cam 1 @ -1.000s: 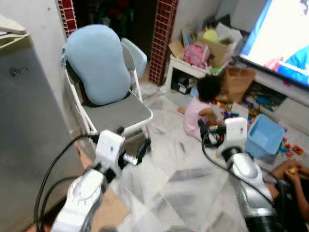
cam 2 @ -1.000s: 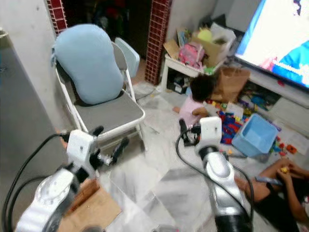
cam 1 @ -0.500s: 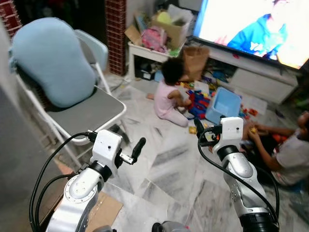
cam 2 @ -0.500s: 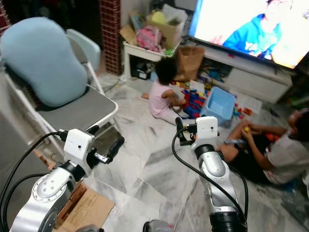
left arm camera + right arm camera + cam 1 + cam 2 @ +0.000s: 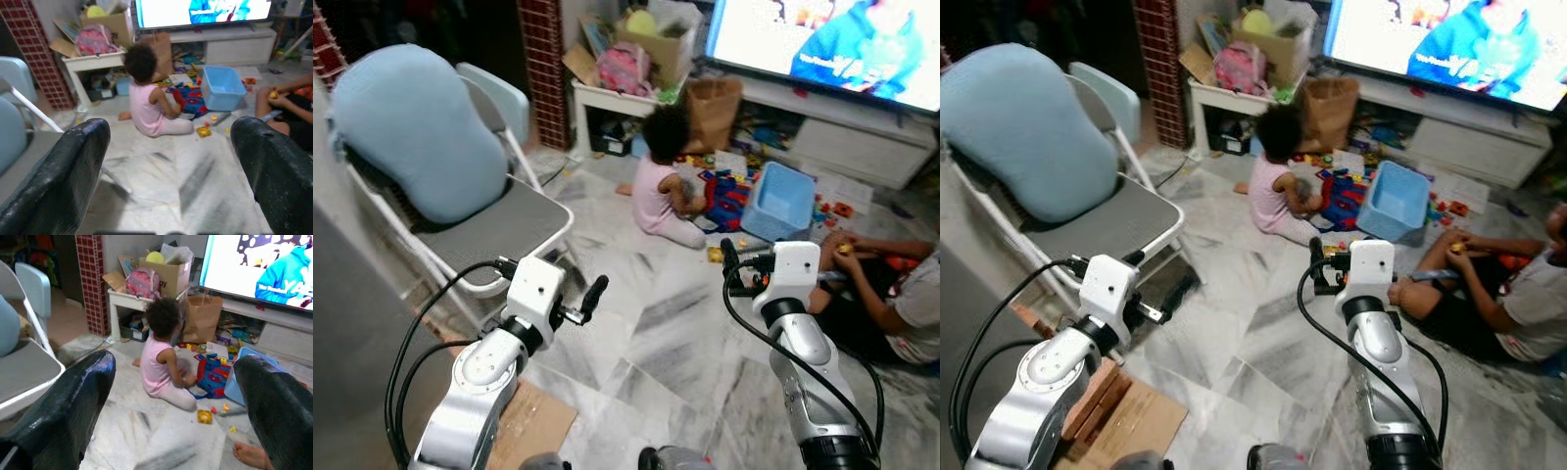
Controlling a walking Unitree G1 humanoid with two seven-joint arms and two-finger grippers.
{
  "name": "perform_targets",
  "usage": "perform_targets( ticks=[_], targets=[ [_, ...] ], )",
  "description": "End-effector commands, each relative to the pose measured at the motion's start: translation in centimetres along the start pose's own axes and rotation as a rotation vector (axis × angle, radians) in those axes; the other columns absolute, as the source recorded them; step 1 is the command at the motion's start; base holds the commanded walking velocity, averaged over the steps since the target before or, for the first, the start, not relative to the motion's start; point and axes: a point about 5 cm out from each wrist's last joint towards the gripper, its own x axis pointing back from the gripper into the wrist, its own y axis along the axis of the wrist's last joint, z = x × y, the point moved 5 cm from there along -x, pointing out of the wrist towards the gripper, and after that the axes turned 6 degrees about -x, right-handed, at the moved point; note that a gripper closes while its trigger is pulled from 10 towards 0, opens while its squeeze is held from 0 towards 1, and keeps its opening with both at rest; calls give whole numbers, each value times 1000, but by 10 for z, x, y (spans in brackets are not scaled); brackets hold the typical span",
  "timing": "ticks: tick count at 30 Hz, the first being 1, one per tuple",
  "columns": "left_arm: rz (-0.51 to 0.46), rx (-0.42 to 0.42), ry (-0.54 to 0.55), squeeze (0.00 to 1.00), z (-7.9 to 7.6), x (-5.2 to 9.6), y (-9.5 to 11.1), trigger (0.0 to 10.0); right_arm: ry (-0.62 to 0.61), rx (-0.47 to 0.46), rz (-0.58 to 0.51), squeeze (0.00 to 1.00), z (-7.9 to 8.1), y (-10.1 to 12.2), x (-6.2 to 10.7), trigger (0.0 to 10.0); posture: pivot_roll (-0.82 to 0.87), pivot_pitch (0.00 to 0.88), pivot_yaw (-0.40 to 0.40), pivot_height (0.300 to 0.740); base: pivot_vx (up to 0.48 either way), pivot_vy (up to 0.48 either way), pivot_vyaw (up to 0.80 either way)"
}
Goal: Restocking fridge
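Note:
The grey side of the fridge (image 5: 347,333) stands at the far left edge of the eye views. My left gripper (image 5: 582,299) is held out over the marble floor in front of the chair. It is open, and its fingers (image 5: 73,166) are wide apart with nothing between them. My right gripper (image 5: 732,274) is raised at the same height to the right and points toward the play area. It is open too, and its fingers (image 5: 73,396) hold nothing. No item to stock can be made out.
A white folding chair (image 5: 499,230) with a blue cushion (image 5: 421,137) stands close on the left. A child (image 5: 661,176) sits on the floor ahead by a blue bin (image 5: 781,201) and scattered toys. Another person (image 5: 901,304) sits at the right. Flat cardboard (image 5: 533,426) lies near my feet.
The whole view has swung right, away from the fridge and toward the TV and the people, so the camera turned. Both arms keep their pose and both grippers stay open.

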Motion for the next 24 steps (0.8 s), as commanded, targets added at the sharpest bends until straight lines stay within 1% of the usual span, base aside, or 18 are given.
perform_targets(
  ticks=[1,5,7,9,10,12,15,17,18,21,24],
  targets=[
    [-31,-45,1,0,7,-7,9,10000,-30,9,-19,0,-6,6,0,10000,30,0,3,740,0,0,-800],
    [-52,-64,0,0,9,-9,15,10000,-30,17,-24,0,-5,7,-1,10000,20,0,1,740,0,0,-800],
    [-58,-48,1,0,6,-9,15,10000,-16,17,-26,0,-2,8,-3,10000,24,0,-6,740,0,0,-800],
    [-32,-12,41,0,6,-7,11,10000,-4,24,-24,0,-2,9,-5,10000,35,0,-16,740,0,0,-800],
    [-24,11,47,0,4,-4,10,10000,-3,24,-22,0,-2,10,-5,10000,42,0,-30,740,-341,0,-800],
    [-24,11,47,0,4,-4,10,10000,-3,24,-22,0,-2,10,-5,10000,42,0,-30,740,-341,0,-800],
    [-9,39,40,0,0,1,4,10000,-5,17,-15,0,-2,10,-5,10000,43,0,-38,740,-341,0,-800],
    [2,41,46,0,0,4,0,10000,2,17,-10,0,0,9,-2,10000,44,0,-41,740,-326,0,-800],
    [6,42,55,0,3,6,-2,10000,14,16,1,0,3,5,4,10000,33,0,-46,740,-326,0,-800],
    [7,42,57,0,4,6,-2,10000,16,15,4,0,3,4,5,10000,33,0,-46,740,-326,0,-800],
    [12,39,59,0,5,5,-4,10000,11,13,12,0,0,4,7,10000,27,0,-47,740,-320,0,-800]
  ],
)
